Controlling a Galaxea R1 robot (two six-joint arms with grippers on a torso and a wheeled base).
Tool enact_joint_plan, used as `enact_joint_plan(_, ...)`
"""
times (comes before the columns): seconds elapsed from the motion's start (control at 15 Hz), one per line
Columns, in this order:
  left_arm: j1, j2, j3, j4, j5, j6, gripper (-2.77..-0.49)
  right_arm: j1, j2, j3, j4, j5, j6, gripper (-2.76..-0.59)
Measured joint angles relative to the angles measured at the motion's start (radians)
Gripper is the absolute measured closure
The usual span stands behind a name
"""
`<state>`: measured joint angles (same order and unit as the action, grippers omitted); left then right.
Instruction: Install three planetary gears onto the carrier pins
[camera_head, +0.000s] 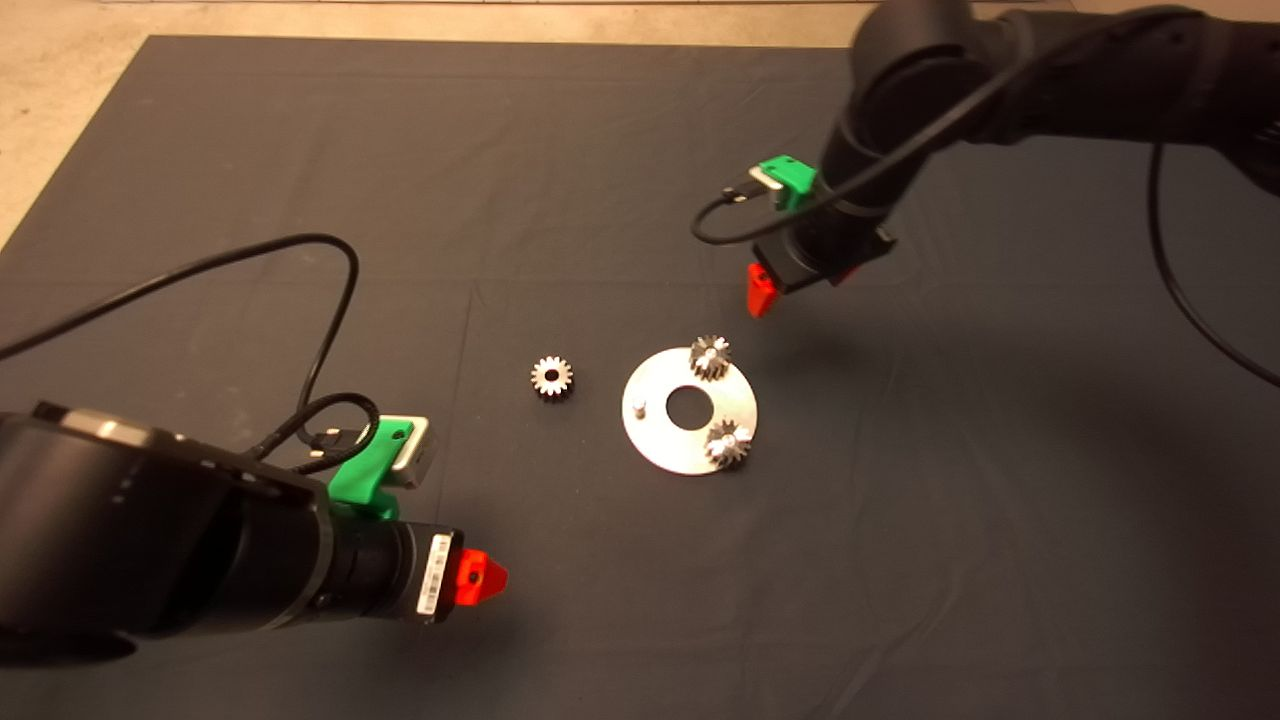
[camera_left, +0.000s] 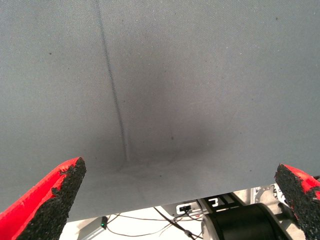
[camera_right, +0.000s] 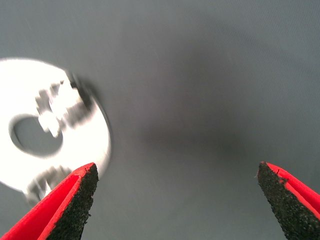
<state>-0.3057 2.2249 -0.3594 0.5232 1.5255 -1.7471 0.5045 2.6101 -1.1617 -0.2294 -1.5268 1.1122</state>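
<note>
1. I count two planetary gears seated on the carrier disc (camera_head: 690, 410): one (camera_head: 710, 357) at its upper edge, one (camera_head: 729, 444) at its lower right.
2. The third gear (camera_head: 552, 377) lies loose on the dark mat (camera_head: 600, 150), just left of the disc; one bare pin (camera_head: 638, 407) waits.
3. The disc is flat, shiny metal; the gears are toothed and grey.
4. The right gripper (camera_right: 175, 200) hovers in the upper right, jaws spread and empty; the left gripper (camera_left: 180, 200) sits lower left, also spread.
</note>
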Motion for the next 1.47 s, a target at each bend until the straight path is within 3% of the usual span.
enact_joint_plan(0.27, 0.0, 0.0, 0.0, -0.011, 0.0, 0.016, -2.76, 0.017, -0.269, 0.364, -0.002, -0.002, 0.163, -2.36)
enact_joint_plan(0.4, -0.006, 0.002, 0.0, -0.032, 0.001, 0.036, -2.76, 0.035, -0.393, 0.527, -0.002, -0.007, 0.237, -2.36)
enact_joint_plan(0.6, -0.022, 0.009, -0.015, -0.076, -0.001, 0.099, -2.76, 0.089, -0.501, 0.707, -0.003, -0.007, 0.305, -2.36)
enact_joint_plan(0.73, -0.027, 0.017, -0.069, -0.09, 0.001, 0.146, -2.76, 0.109, -0.534, 0.747, -0.003, -0.006, 0.327, -2.36)
enact_joint_plan(1.13, -0.041, 0.107, -0.298, -0.11, 0.0, 0.303, -2.76, 0.128, -0.564, 0.767, -0.004, -0.007, 0.34, -2.36)
enact_joint_plan(1.27, -0.057, 0.136, -0.364, -0.144, 0.001, 0.354, -2.76, 0.136, -0.564, 0.768, -0.004, -0.006, 0.341, -2.36)
enact_joint_plan(1.47, -0.069, 0.186, -0.452, -0.173, 0.0, 0.401, -2.76, 0.16, -0.566, 0.769, -0.004, -0.006, 0.342, -2.36)
